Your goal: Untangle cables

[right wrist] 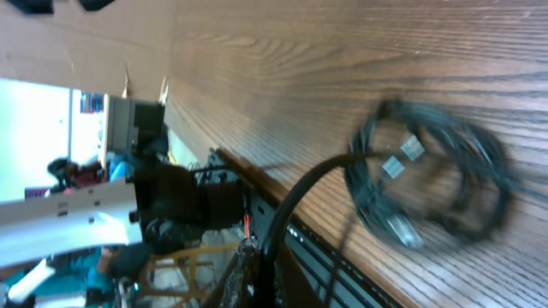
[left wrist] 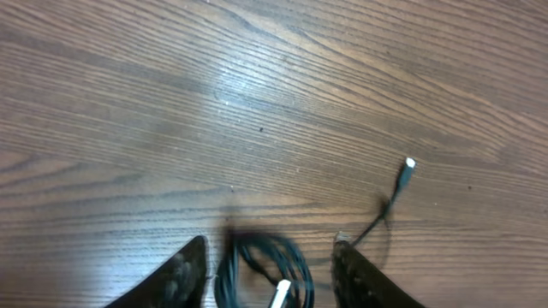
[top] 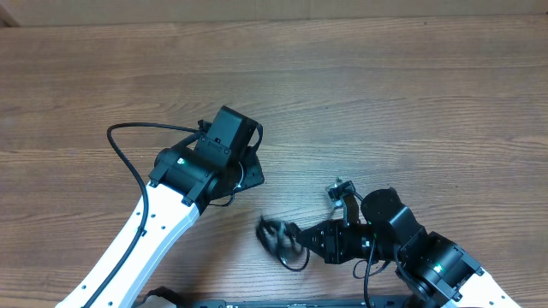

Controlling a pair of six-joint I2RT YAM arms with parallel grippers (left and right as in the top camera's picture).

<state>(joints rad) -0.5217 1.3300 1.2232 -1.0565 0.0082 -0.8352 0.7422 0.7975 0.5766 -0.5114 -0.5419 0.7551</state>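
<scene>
Hanging above the table near its front edge, the cables (top: pixel 274 233) form a small black knot with one loop trailing beside it; the right gripper (top: pixel 291 237) sits right against that knot, holding it up; farther back, the left gripper (left wrist: pixel 270 243) hangs over the wooden table (top: pixel 385 77), its fingers (left wrist: pixel 184 275) spread wide, the knot showing between them; beyond them is a silver-tipped plug (left wrist: pixel 409 167), apart from the knot.
</scene>
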